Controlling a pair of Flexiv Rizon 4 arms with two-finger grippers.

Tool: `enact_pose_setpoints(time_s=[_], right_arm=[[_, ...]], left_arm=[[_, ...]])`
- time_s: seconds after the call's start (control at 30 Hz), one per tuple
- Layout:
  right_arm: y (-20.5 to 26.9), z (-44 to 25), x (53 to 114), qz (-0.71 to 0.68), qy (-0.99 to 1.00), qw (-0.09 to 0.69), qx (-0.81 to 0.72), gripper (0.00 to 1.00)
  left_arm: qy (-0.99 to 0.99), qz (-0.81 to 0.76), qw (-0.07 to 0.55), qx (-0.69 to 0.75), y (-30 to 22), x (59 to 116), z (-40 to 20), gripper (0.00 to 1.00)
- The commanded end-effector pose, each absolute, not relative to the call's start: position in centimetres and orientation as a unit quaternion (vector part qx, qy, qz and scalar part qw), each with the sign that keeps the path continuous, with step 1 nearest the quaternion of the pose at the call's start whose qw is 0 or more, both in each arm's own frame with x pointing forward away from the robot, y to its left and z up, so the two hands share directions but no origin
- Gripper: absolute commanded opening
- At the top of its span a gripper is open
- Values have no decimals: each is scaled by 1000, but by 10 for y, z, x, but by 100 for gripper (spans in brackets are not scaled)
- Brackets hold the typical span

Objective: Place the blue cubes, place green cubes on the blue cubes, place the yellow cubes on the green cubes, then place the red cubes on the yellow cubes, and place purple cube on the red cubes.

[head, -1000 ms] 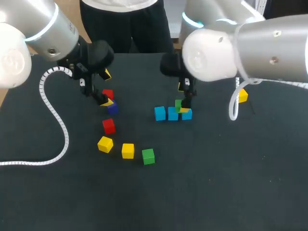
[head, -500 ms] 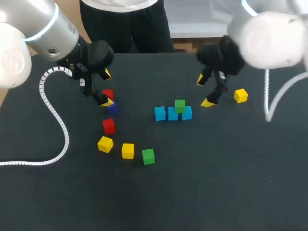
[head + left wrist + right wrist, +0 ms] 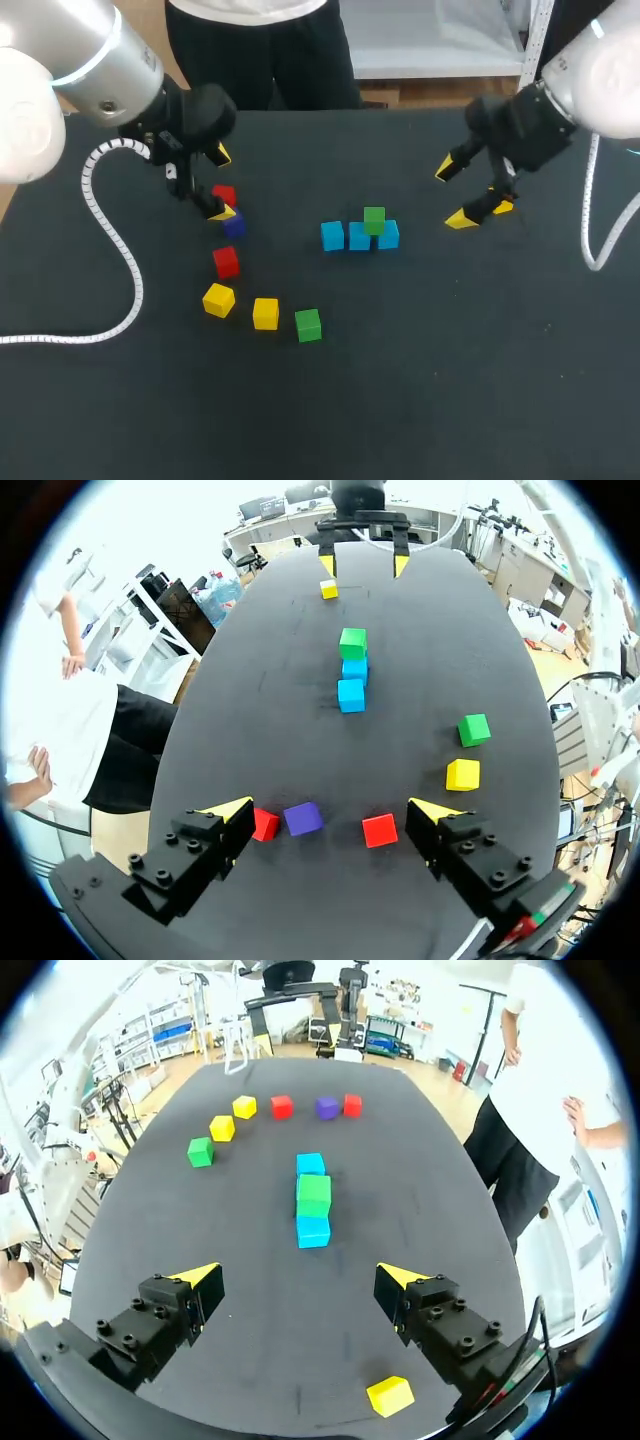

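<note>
Three blue cubes lie in a row at mid-table, with a green cube on top towards the row's right end. From the right wrist the stack lies ahead of my open, empty right gripper. In the head view the right gripper hangs right of the row, a yellow cube just behind it. My left gripper is open high above a red cube beside the purple cube. From the left wrist, the purple cube and two red cubes appear between its fingers.
A second red cube, two yellow cubes and a loose green cube lie in an arc at front left. A white cable from my left arm loops over the table's left side.
My right gripper has lifted off the blue row and swung away to the right, leaving the green cube on top. The left arm has not moved.
</note>
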State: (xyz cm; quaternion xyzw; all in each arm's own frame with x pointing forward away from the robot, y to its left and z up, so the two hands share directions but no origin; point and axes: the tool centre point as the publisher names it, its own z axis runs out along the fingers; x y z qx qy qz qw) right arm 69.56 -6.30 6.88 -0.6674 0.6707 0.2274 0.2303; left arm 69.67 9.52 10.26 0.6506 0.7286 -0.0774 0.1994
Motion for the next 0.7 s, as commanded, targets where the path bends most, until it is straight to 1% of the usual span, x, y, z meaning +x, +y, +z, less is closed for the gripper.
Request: enact_pose_setpoints(time_s=[0.03,0.7], right_arm=[[-67,68,695,241,666,241,-663,100],[-84,67,684,242,683,241,-646,100]], left_arm=[[729,-77,197,651,95,698,103,100],[729,-77,197,651,95,698,103,100]])
